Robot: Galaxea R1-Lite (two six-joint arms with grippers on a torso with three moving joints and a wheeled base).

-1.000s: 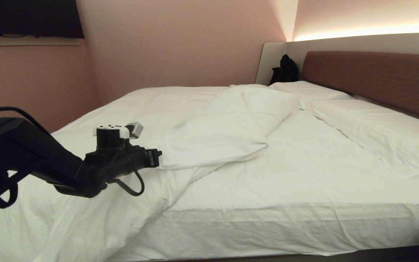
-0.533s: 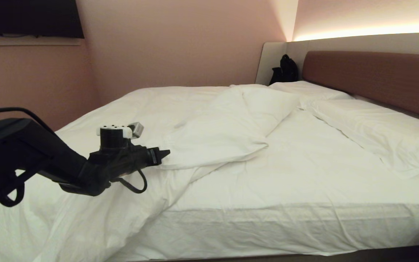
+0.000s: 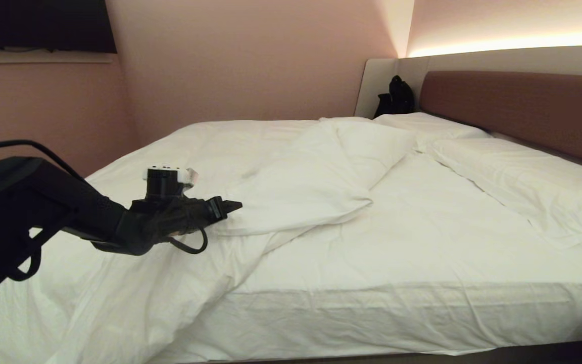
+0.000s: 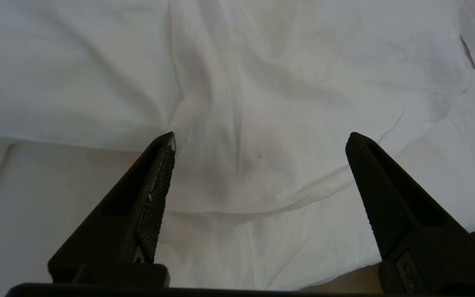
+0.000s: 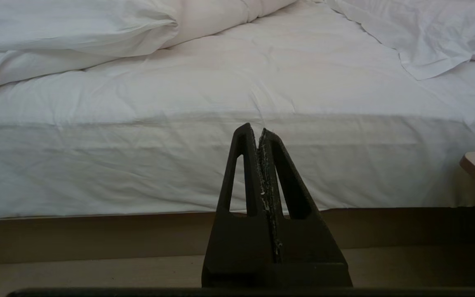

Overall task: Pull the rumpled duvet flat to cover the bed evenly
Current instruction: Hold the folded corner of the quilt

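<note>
Clearly duvet (image 3: 291,177) lay bunched on bed (image 3: 422,313), folded back toward foot side, corner flap doubled over; sheeted mattress bare near pillows (image 3: 518,177) and headboard (image 3: 523,111). Left gripper (image 3: 233,206) hovered just above folded edge, jaws spread wide, empty; wrist view showed fabric ridge (image 4: 245,173) between fingers (image 4: 159,185). Right gripper (image 5: 261,134) parked low beside bed, jaws pressed together, empty. Judged: duvet soft, puffy, limp, bulky not heavy; thin cover could slip off filling. Best hold: pinch thick folded edge or corner, taking cover and filling together.
</note>
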